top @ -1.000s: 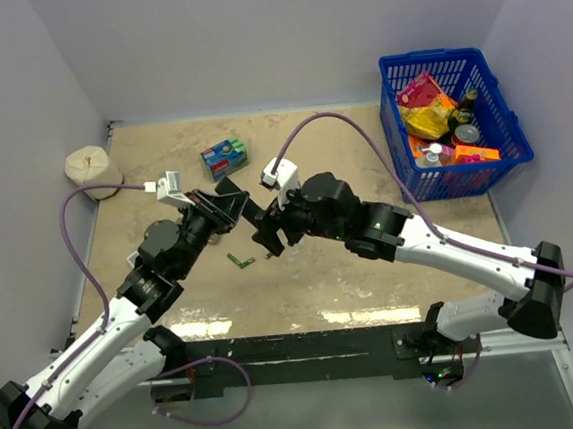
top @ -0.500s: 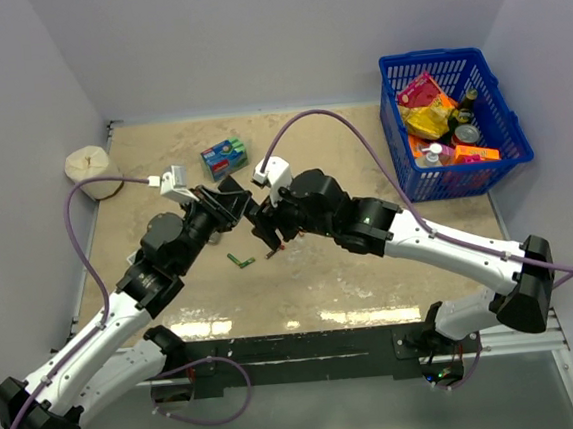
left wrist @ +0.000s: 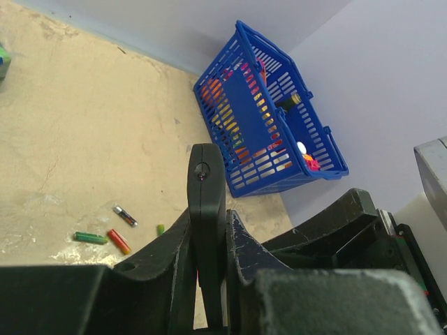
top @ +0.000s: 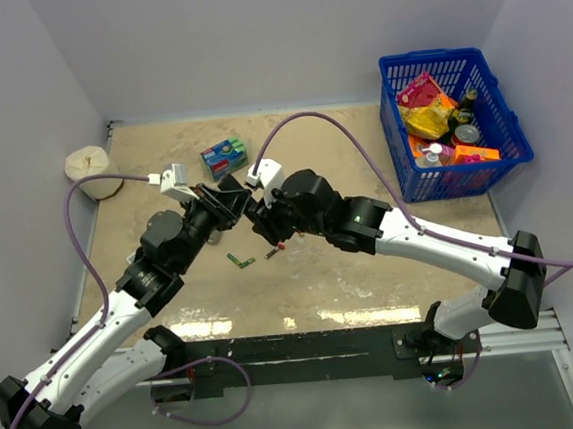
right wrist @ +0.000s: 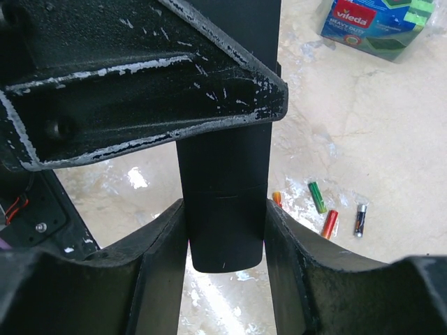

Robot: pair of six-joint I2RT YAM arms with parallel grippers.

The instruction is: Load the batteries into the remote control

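Black remote control clenched in left claw and right claw; batteries loose below — basket well apart

Remote control: matt black plastic, smooth. Left end effector fingers: black plastic, scuffed, white scratches. Desk: rough, mottled sandy finish. Basket: glossy blue plastic.

The remote control — a slim black bar — hangs above the bench, pinched between the left tool and the right tool. Five batteries lie loose on the bench below it — two green, one red, one dark with metal ends, one barely showing
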